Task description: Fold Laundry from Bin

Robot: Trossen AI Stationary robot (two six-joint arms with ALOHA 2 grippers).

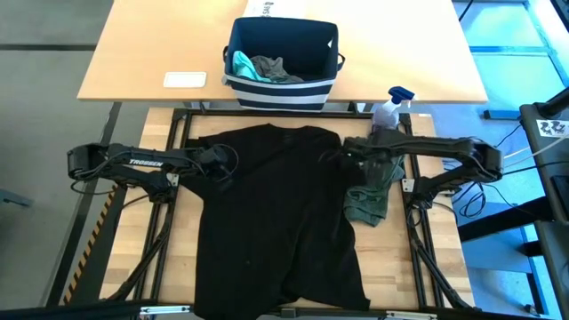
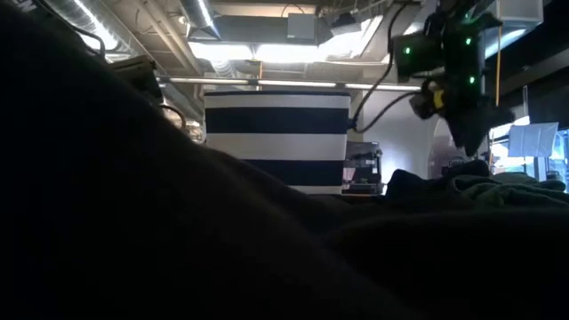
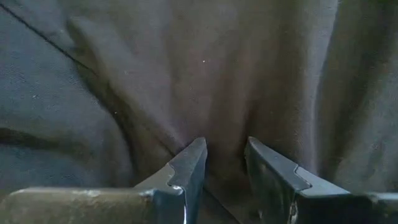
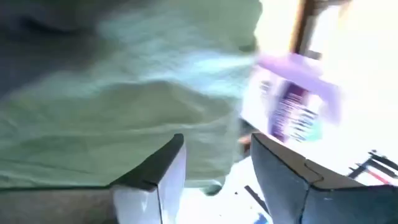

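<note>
The high view was evenly lit and sharp, though the black T-shirt (image 1: 276,213) read as a flat dark mass with little fold detail. The low view was dim and backlit: ceiling lights (image 2: 267,49) glared while the cloth in front lay nearly black and out of focus. The left wrist view was soft but evenly lit. The right wrist view was smeared with blur, the olive-green piece (image 4: 124,106) pale, and one side blown out white.
</note>
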